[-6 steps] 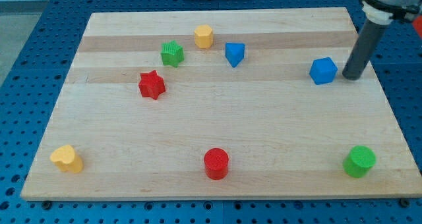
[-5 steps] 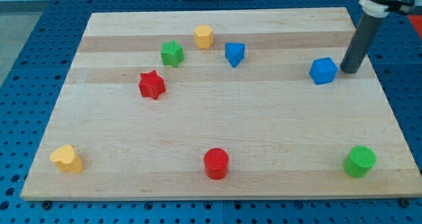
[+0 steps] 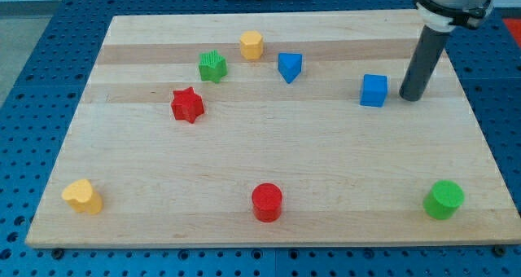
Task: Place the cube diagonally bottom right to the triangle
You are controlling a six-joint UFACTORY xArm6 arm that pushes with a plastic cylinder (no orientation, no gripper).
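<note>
The blue cube (image 3: 374, 90) sits on the wooden board (image 3: 269, 171) in its upper right part. The blue triangle (image 3: 289, 67) lies to the cube's left and a little higher. My tip (image 3: 409, 96) stands on the board just right of the cube, with a small gap between them. The dark rod rises from the tip toward the view's top right.
A yellow hexagon (image 3: 251, 45) and a green block (image 3: 212, 66) lie left of the triangle. A red star (image 3: 187, 105) is further left. A yellow heart (image 3: 83, 196), a red cylinder (image 3: 267, 202) and a green cylinder (image 3: 444, 200) stand along the bottom.
My tip has moved left and pushed the blue cube left, toward the triangle. The cube has turned a little. The other blocks have not moved.
</note>
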